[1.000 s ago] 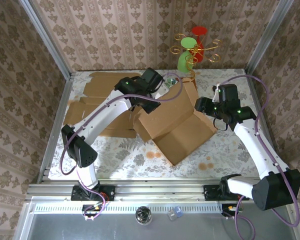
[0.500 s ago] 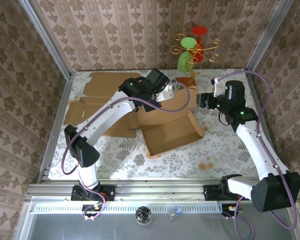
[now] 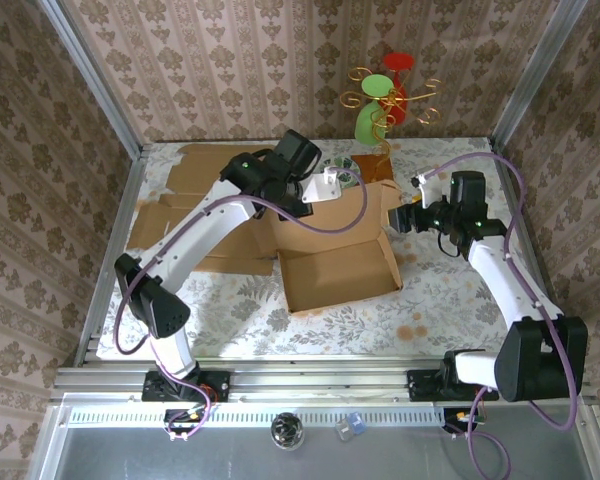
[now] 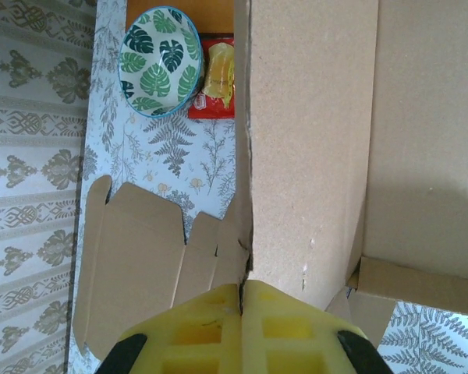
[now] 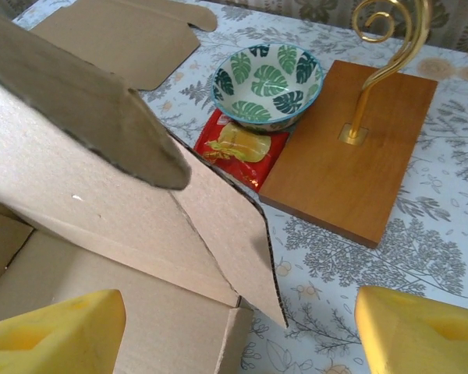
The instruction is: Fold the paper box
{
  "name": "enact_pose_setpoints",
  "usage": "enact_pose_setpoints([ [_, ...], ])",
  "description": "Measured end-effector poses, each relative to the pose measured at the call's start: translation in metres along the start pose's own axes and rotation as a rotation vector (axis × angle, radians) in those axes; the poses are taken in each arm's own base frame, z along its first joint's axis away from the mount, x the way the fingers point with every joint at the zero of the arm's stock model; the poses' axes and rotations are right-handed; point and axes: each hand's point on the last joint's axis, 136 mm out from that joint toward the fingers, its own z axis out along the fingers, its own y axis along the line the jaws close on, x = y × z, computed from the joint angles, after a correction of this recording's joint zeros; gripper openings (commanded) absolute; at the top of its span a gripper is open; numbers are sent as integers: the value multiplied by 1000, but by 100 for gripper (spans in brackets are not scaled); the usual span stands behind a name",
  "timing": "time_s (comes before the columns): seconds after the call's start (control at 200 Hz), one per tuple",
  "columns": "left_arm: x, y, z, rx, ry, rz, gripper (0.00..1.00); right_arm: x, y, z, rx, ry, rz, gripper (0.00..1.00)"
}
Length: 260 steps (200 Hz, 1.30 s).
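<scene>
Lab test cell, damask wallpaper panels [image 3: 230, 60] in aluminium framing [image 3: 90, 80], floral-clothed table [image 3: 240, 310], arms bolted to rail [image 3: 310, 378]

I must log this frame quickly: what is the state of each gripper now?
Left gripper: closed on a wall of the paper box.
Right gripper: open, holding nothing.

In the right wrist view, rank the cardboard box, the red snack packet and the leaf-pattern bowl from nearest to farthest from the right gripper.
From the right gripper:
1. The cardboard box, just ahead, lower left.
2. The red snack packet, behind the box flap, centre.
3. The leaf-pattern bowl, farthest, just beyond the packet.
</scene>
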Motion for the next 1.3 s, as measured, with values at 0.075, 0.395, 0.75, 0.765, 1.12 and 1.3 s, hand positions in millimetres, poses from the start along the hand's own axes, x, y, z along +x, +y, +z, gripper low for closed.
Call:
enact_pose_setpoints([
  [0.075, 1, 1, 1, 12, -9, 2, 0, 3, 0, 5, -14, 7, 0, 77],
  [0.395, 2, 2, 1, 52, -46, 24, 0, 6, -4, 22, -47, 30, 3, 73],
  [0.75, 2, 1, 1, 63, -60, 37, 0, -11, 6, 22, -113, -15, -27, 42],
  [0.765, 2, 1, 1, 63, -60, 37, 0, -11, 6, 23, -115, -15, -33, 41],
  [1.12, -1, 4, 3, 53, -67, 35, 3, -10, 12, 26, -141, -12, -60, 0],
  [1.3, -8, 13, 3, 10, -93, 5, 59, -6, 12, 25, -137, 6, -79, 0],
])
